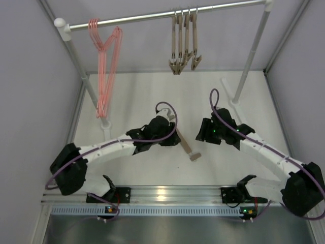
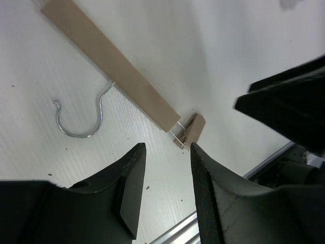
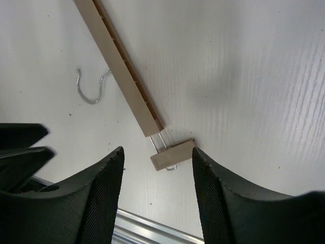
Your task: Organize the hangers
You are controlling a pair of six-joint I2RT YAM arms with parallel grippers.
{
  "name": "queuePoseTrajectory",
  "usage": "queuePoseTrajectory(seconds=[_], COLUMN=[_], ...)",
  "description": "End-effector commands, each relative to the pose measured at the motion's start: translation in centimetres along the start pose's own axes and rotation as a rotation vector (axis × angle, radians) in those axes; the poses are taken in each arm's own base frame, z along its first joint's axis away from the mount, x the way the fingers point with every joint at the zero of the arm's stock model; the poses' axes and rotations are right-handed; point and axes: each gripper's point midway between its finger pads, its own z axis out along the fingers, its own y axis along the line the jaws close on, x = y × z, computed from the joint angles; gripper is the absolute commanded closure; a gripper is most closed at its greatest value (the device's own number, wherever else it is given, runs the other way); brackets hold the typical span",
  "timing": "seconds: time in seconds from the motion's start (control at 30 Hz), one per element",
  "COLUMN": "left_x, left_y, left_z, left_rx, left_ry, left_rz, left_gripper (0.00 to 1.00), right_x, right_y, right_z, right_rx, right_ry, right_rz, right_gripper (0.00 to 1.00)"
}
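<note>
Left gripper (image 2: 167,148): your jaws stand apart with bare table showing in the gap; it is released and grasps nothing.
Right gripper (image 3: 158,151): here too your jaws are spread and nothing is clamped between the pads.
Loose wooden hanger (image 1: 187,146): it lies flat on the table (image 1: 152,96) in the middle of the overhead view. It sits between your two grippers and runs diagonally from upper left to lower right.
Clip end (image 2: 188,131): in the left wrist view it sits near the centre of the frame, just beyond the tip of the right-hand finger (image 2: 208,198). In the right wrist view it lies low in the centre, just past the opening between the fingertips. No fingertip touches it.
Bar: in both wrist views it runs from the upper left of the frame down to the clip, well clear of the pads.
Hook (image 2: 81,119): the silver wire lies flat beside the bar at the left of the left wrist view, and at the upper left of the right wrist view.
Hung wooden hangers (image 1: 184,43): four hang close together from the rail (image 1: 142,18), upper centre of the overhead view.
Pink hangers (image 1: 104,61): they hang bunched and tilted on the same rail, at the upper left of the overhead view.
</note>
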Motion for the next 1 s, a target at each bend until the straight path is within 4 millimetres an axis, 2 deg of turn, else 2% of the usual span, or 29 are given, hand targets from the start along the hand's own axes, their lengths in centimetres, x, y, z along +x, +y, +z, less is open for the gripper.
queuePoseTrajectory(seconds=[0.0,0.03,0.07,0.1,0.13,0.3,0.33,0.4,0.53,0.67,0.83,0.9,0.97], left_x=[-3.1,-3.3,-4.2,-5.1,-5.6,-8.5,-8.7,-9.1,-9.2,-8.8,-8.9,-8.8,-8.8], left_y=[1.3,1.8,1.7,2.9,2.8,4.9,4.7,4.8,4.6,4.6,4.6,4.6,4.7], left_z=[-3.8,-4.5,-5.8,-6.3,-7.5,-11.1,-11.7,-12.8,-13.6,-13.7,-13.7,-13.7,-13.7], left_rx=[-0.033,-0.036,-0.014,-0.029,-0.009,-0.024,-0.013,-0.008,0.006,0.012,0.017,0.019,0.019], left_ry=[-0.103,-0.102,-0.133,-0.152,-0.165,-0.247,-0.250,-0.261,-0.264,-0.253,-0.249,-0.248,-0.248], left_rz=[-0.002,-0.012,-0.020,-0.043,-0.044,-0.066,-0.061,-0.050,-0.030,-0.018,-0.013,-0.010,-0.009], left_gripper=[0.54,0.54,0.54,0.54,0.54,0.53,0.53,0.53,0.53,0.53,0.53,0.53,0.53], right_x=[-2.6,-2.0,-1.3,-1.4,-0.5,0.9,1.4,2.1,4.2,5.9,7.2,7.4,8.0], right_y=[2.0,2.8,2.8,3.0,3.3,4.6,5.3,5.0,5.2,4.3,3.5,3.2,2.4], right_z=[0.7,1.1,2.0,2.5,3.3,5.6,5.8,6.9,8.5,9.9,10.6,10.6,10.7], right_rx=[0.003,-0.007,0.014,0.026,0.040,0.034,0.022,0.052,0.099,0.160,0.196,0.206,0.223], right_ry=[-0.114,-0.100,-0.076,-0.092,-0.068,-0.063,-0.063,-0.053,-0.026,-0.004,0.016,0.016,0.030], right_rz=[-0.092,-0.133,-0.157,-0.178,-0.218,-0.294,-0.316,-0.338,-0.404,-0.436,-0.452,-0.452,-0.450], right_gripper=[0.47,0.48,0.49,0.50,0.50,0.50,0.50,0.50,0.50,0.50,0.51,0.55,0.68])
